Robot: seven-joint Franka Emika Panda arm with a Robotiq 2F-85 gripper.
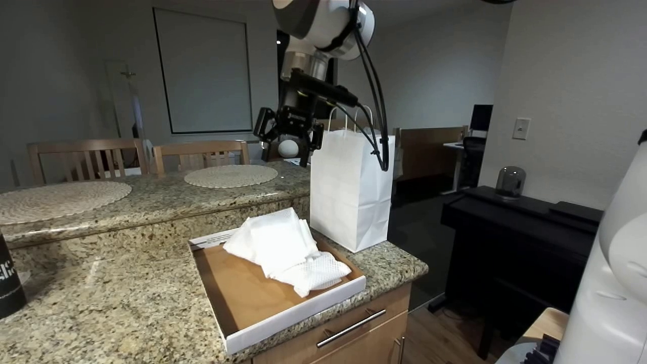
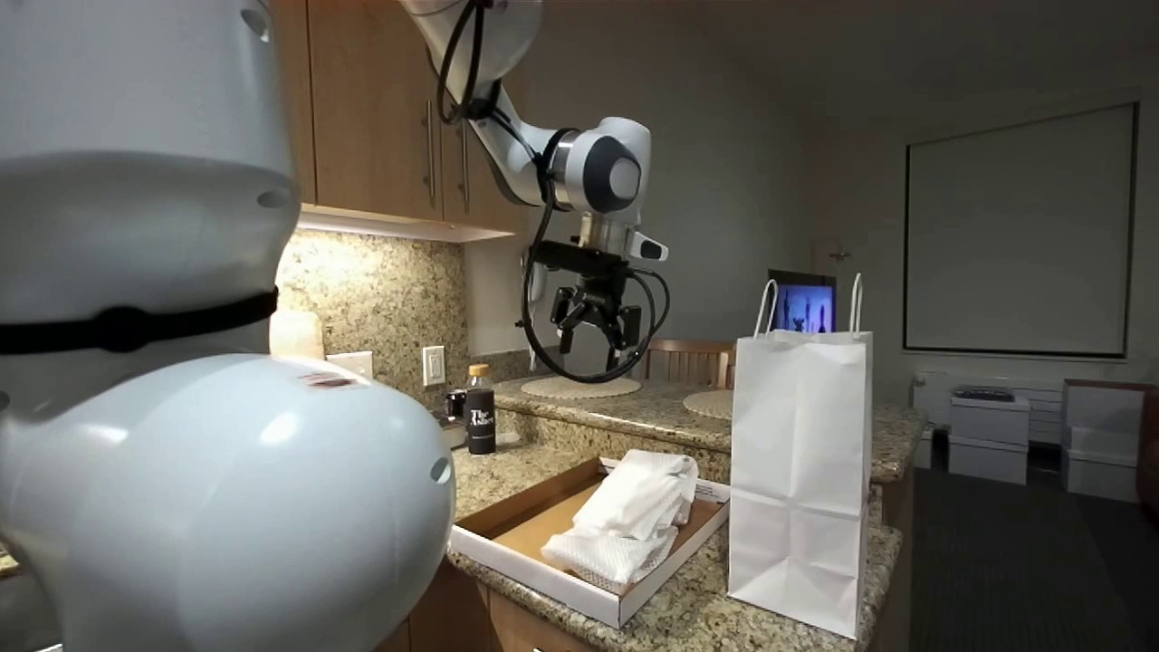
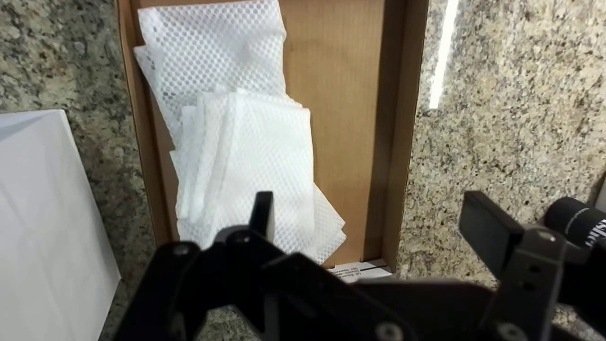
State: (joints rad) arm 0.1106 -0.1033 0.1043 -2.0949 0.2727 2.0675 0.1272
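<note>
- Lying in a folded heap, the white cloth (image 1: 278, 245) is inside the shallow box (image 1: 298, 313).
- The gripper (image 2: 593, 350) hangs in the air above the box, apart from the cloth. Its fingers are spread wide and have no hold of anything; a white round shape (image 1: 288, 148) between them in an exterior view seems to be only background.
- As I judge, no lifting is in progress: the cloth is settled in the box, and no part of it is gripped.
- In both exterior views the cloth fills mostly the right part of the box, and the brown bottom (image 1: 230, 283) shows at the left.
- The paper bag (image 2: 797, 471) stands upright to the right of the box in both exterior views; the wrist view shows a strip of counter (image 3: 109, 156) between them. Its inside is hidden, so I cannot tell whether something is already in it.
- Farther back and toward the left in an exterior view, a dark bottle (image 2: 481, 421) with an orange cap (image 2: 478, 370) stands on the counter; I cannot tell what it contains.
- Two round placemats (image 1: 231, 175) lie on the far, higher counter (image 1: 156, 197).
</note>
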